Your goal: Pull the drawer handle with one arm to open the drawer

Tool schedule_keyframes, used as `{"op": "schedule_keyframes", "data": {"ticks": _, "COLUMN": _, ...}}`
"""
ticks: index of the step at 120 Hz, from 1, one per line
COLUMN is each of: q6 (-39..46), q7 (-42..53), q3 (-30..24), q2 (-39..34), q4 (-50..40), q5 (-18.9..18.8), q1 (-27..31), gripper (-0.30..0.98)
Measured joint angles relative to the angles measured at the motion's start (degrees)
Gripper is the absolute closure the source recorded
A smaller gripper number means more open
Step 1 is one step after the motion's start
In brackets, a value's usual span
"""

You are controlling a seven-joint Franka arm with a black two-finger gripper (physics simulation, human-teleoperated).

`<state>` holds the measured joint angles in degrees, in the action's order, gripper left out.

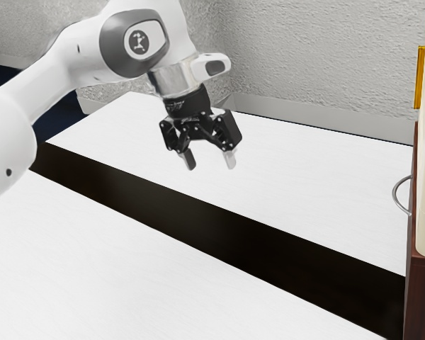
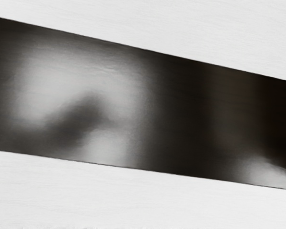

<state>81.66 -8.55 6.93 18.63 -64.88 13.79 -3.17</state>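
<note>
White table (image 1: 304,184) with dark band (image 1: 219,230); rough pale walls (image 1: 319,57).

Handle (image 1: 394,194) on the cabinet (image 1: 422,297) at the exterior view's right (table (image 1: 319,177), with its strip (image 1: 219,228), beside it).

Drawer handle (image 1: 401,195): silver, slim, bowed outward from the drawer front.
Drawer front (image 1: 413,191): reddish-brown, upright, nearly edge-on to me at the exterior view's right; opening state unreadable.
</note>
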Motion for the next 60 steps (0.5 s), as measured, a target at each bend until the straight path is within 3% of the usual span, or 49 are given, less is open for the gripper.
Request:
{"op": "schedule_keyframes", "data": {"ticks": 22, "q6": 0.3, "q7": -7.4, "q3": -0.1, "q2": 0.0, "q4": -0.9, "q5": 0.8, "q1": -1.9, "gripper": 0.00}}
{"op": "schedule_keyframes", "data": {"ticks": 35, "q6": 1.5, "q7": -11.7, "q3": -0.1, "q2": 0.1, "q4": -0.9, "q5": -1.2, "q1": -5.5, "gripper": 0.00}}
{"op": "schedule_keyframes", "data": {"ticks": 60, "q6": 7.2, "q7": -18.9, "q3": 0.1, "q2": 2.8, "q4": -0.7, "q5": -2.9, "q1": -7.2, "gripper": 0.00}}
